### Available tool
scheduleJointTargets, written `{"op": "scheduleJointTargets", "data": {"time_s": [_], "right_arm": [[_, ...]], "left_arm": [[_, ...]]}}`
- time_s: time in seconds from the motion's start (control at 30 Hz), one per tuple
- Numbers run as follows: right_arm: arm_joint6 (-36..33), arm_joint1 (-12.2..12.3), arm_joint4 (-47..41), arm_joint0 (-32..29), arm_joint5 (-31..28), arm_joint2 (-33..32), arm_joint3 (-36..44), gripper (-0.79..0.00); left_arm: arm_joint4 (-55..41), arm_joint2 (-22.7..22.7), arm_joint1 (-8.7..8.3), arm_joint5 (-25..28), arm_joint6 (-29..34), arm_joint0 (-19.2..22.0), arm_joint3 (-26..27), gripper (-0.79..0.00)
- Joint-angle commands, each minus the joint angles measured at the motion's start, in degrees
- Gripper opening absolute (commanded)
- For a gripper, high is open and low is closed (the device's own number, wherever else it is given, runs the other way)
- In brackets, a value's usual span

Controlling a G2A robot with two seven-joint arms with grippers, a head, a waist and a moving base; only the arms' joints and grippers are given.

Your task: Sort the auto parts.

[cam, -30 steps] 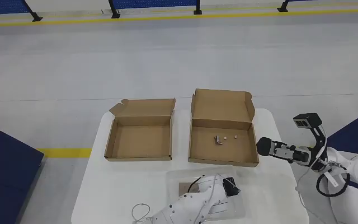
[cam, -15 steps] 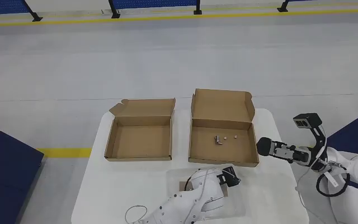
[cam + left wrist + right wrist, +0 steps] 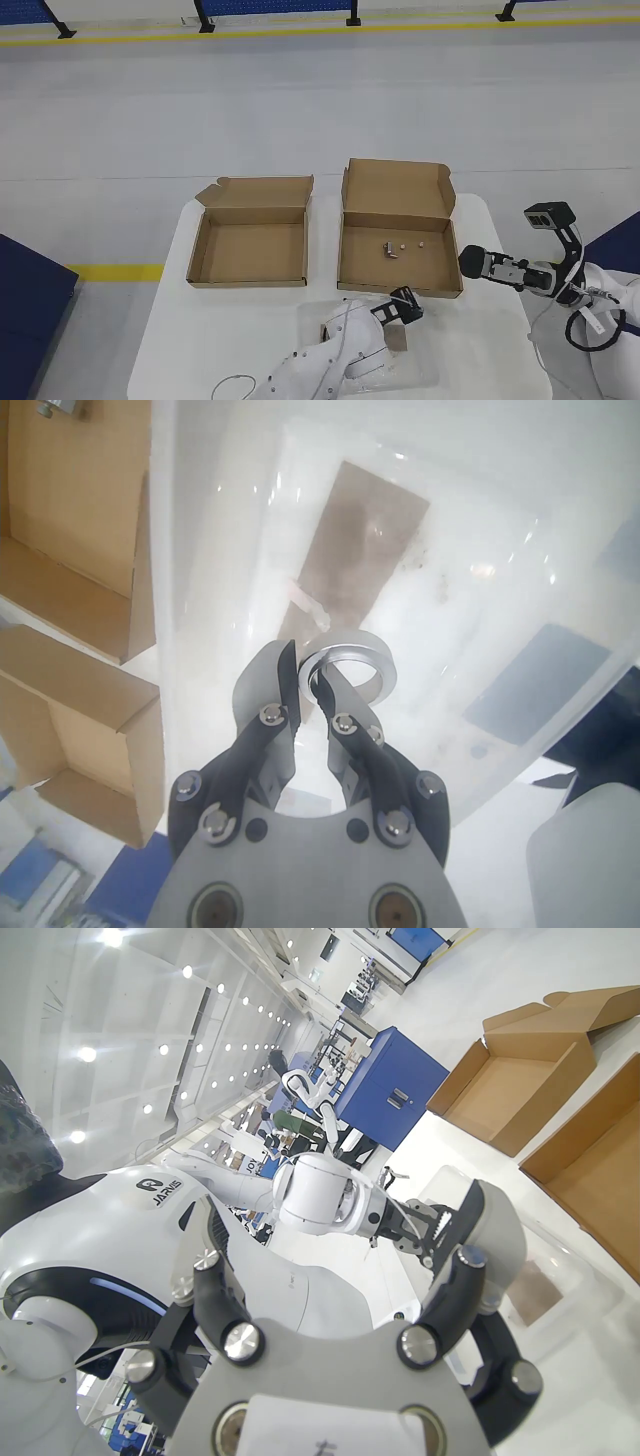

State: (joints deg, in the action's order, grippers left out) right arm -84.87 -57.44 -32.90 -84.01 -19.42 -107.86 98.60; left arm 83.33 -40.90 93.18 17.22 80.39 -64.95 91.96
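Steel ring (image 3: pixel 348 670) pinched by its wall in my left gripper (image 3: pixel 305 672), over the tray (image 3: pixel 500 625) | step: lift-out, I judge | next: I carry it past the tray to a box (image 3: pixel 248 250), release low.

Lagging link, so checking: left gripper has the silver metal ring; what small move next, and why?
Probably raise the left gripper straight up slightly. It is shut on the silver metal ring, one finger inside and one outside, over the clear plastic tray; height would clear the nearby brown cardboard box wall.
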Motion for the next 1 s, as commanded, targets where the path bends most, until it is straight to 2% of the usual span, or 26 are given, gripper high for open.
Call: {"op": "scheduleJointTargets", "data": {"time_s": [0.0,0.17,0.3,0.37,0.43,0.73,0.8,0.9,0.97], "right_arm": [[0.0,0.0,0.0,0.0,0.0,0.0,0.0,0.000],[0.0,0.0,0.0,0.0,0.0,0.0,0.0,0.000],[0.0,0.0,0.0,0.0,0.0,0.0,0.0,0.000],[0.0,0.0,0.0,0.0,0.0,0.0,0.0,0.000],[0.0,0.0,0.0,0.0,0.0,0.0,0.0,0.000],[0.0,0.0,0.0,0.0,0.0,0.0,0.0,0.000],[0.0,0.0,0.0,0.0,0.0,0.0,0.0,0.000],[0.0,0.0,0.0,0.0,0.0,0.0,0.0,0.000],[0.0,0.0,0.0,0.0,0.0,0.0,0.0,0.000]], "left_arm": [[-1.5,-4.2,-1.06,1.7,-0.8,-2.1,3.5,-0.785],[-9.1,-16.4,-4.06,9.8,-5.6,-10.0,13.8,-0.785],[-13.8,-23.2,-5.83,17.3,-12.3,-14.8,17.1,-0.785],[-16.6,-24.5,-6.41,21.8,-16.6,-16.3,18.1,-0.785],[-16.9,-25.1,-6.76,23.9,-18.6,-16.7,19.0,-0.785],[-16.9,-25.1,-6.76,23.9,-18.6,-16.7,19.0,-0.785],[-23.0,-26.6,-6.80,22.5,-24.7,-17.5,18.3,-0.785],[-31.3,-30.5,-7.54,26.7,-29.6,-18.0,16.9,-0.785],[-37.0,-32.5,-8.13,31.5,-32.2,-18.2,15.8,-0.785]]}}
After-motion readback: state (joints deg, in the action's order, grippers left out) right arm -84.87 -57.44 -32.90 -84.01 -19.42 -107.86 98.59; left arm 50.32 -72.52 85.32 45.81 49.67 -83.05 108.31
